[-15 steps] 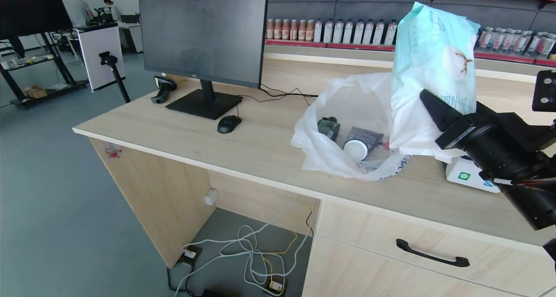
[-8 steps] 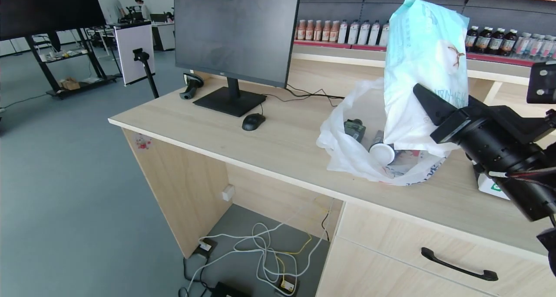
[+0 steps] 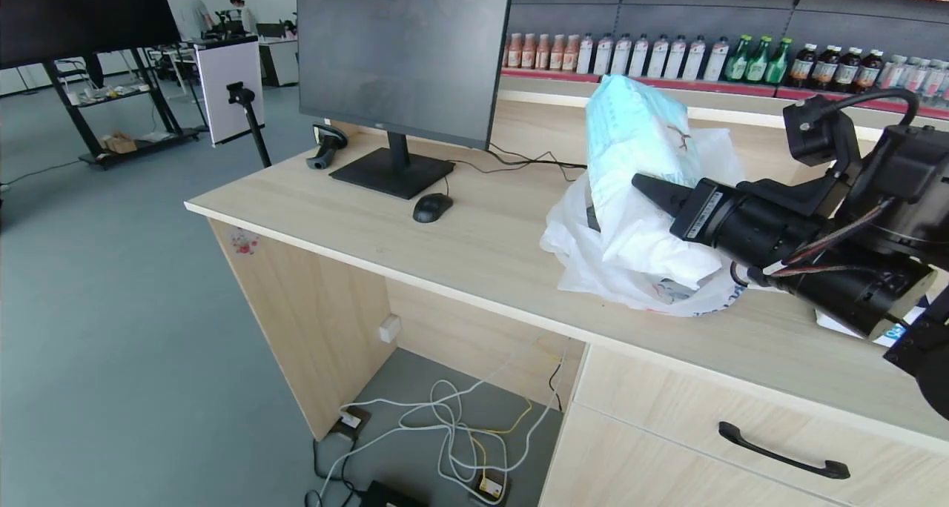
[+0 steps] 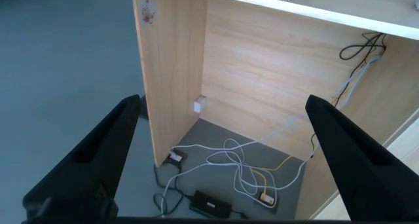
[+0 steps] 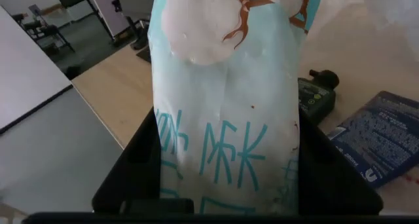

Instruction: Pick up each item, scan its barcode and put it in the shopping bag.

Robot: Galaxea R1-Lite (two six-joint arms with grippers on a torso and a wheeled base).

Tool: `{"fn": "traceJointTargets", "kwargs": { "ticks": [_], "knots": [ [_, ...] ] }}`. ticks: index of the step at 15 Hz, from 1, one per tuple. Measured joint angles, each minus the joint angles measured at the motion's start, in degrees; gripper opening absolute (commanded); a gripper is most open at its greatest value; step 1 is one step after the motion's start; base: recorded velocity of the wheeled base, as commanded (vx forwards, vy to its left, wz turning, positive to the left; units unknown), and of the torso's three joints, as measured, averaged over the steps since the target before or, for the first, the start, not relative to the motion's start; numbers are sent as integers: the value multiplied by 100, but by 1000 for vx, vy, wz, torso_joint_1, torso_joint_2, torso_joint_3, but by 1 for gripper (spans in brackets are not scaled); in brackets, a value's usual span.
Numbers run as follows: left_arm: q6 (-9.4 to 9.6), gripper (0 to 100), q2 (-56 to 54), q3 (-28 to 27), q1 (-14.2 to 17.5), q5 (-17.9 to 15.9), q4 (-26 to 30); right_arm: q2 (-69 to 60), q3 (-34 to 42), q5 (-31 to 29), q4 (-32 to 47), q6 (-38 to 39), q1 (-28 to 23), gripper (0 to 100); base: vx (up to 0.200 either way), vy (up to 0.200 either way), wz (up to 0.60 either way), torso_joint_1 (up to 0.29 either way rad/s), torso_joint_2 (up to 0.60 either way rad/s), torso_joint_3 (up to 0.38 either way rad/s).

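While tilted over the shopping bag [image 3: 580,261], base in view, tissue pack [image 3: 630,140] tight in right hand [image 5: 229,139]; left hand [image 4: 222,103] agape.

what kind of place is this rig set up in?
Likely a mock store checkout: shelves of bottled drinks behind, a wooden counter with a monitor and handheld barcode scanner, and a white shopping bag on it.

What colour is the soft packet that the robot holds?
The packet is pale turquoise and white, with a cotton-boll picture; clearest in the right wrist view.
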Motion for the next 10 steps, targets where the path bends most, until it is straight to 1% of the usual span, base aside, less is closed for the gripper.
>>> {"fn": "traceJointTargets", "kwargs": {
  "ticks": [3, 5, 10],
  "knots": [
    [0, 100, 0, 0, 2, 0, -1, -66, 96, -69, 362, 216, -40, 0, 0, 0, 0, 0, 0, 0],
    [9, 100, 0, 0, 0, 0, 0, -57, 176, -67, 553, 271, -215, 0, 0, 0, 0, 0, 0, 0],
    [4, 100, 0, 0, 0, 0, -1, 218, 90, -151, 569, 268, -652, 0, 0, 0, 0, 0, 0, 0]
  ]
}}
